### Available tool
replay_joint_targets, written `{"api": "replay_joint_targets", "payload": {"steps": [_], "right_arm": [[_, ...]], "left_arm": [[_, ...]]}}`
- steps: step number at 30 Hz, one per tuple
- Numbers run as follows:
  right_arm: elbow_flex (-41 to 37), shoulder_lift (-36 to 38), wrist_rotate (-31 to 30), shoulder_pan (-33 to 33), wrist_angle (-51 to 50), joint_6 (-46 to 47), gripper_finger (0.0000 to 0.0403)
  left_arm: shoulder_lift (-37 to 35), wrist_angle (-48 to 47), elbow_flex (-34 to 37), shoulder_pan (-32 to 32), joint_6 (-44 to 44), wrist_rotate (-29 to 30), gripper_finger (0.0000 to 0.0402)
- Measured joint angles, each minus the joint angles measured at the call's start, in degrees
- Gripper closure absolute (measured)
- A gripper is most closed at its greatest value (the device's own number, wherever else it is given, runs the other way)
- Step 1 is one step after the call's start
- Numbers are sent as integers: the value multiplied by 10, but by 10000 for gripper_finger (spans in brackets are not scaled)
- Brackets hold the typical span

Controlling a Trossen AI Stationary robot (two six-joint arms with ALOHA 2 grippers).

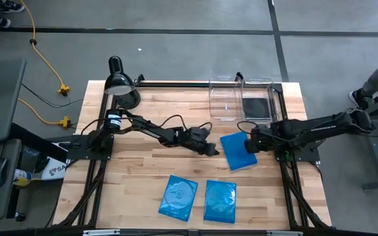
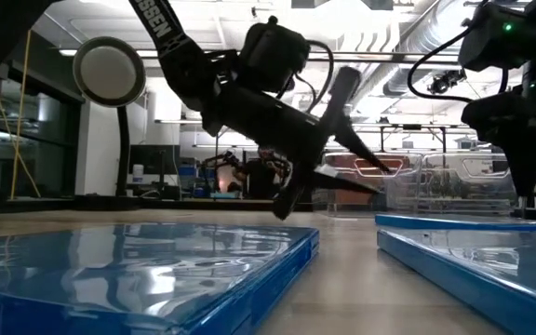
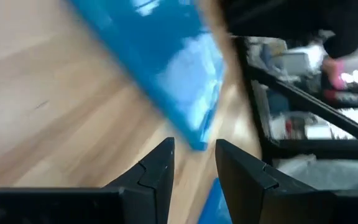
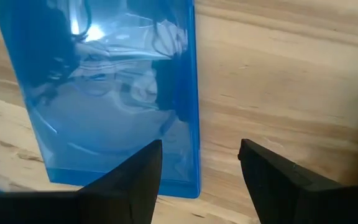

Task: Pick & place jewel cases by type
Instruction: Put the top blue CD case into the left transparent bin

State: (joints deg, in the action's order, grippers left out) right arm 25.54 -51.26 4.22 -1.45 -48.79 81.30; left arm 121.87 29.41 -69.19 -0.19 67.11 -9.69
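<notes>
Three blue jewel cases lie flat on the wooden table: one (image 1: pixel 238 152) right of the middle and two (image 1: pixel 178 197) (image 1: pixel 220 201) near the front edge. A black jewel case (image 1: pixel 256 105) lies in the right one of two clear bins (image 1: pixel 271 84). My left gripper (image 1: pixel 212 150) stands open just left of the middle blue case (image 3: pixel 166 68). Its fingers point at that case's near corner, with nothing between them. My right gripper (image 4: pixel 201 171) hangs open above the same case's right edge (image 4: pixel 195 93), one finger over the case and one over bare wood.
The left clear bin (image 1: pixel 223 99) stands beside the right one at the far edge. A black desk lamp (image 1: pixel 120 84) stands at the far left corner. A black frame rails the table's sides. Bare wood lies between the middle case and the two front cases.
</notes>
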Motion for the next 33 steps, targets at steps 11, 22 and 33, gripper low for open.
{"api": "replay_joint_targets", "payload": {"steps": [11,22,33], "right_arm": [[0,-26,-20,-38,31,83,203],[0,-82,-26,-58,41,103,203],[1,-160,-24,-62,156,100,204]], "left_arm": [[0,-62,-6,-6,141,76,285],[5,-77,-8,-1,160,72,285],[11,-83,-7,-2,141,70,285]]}}
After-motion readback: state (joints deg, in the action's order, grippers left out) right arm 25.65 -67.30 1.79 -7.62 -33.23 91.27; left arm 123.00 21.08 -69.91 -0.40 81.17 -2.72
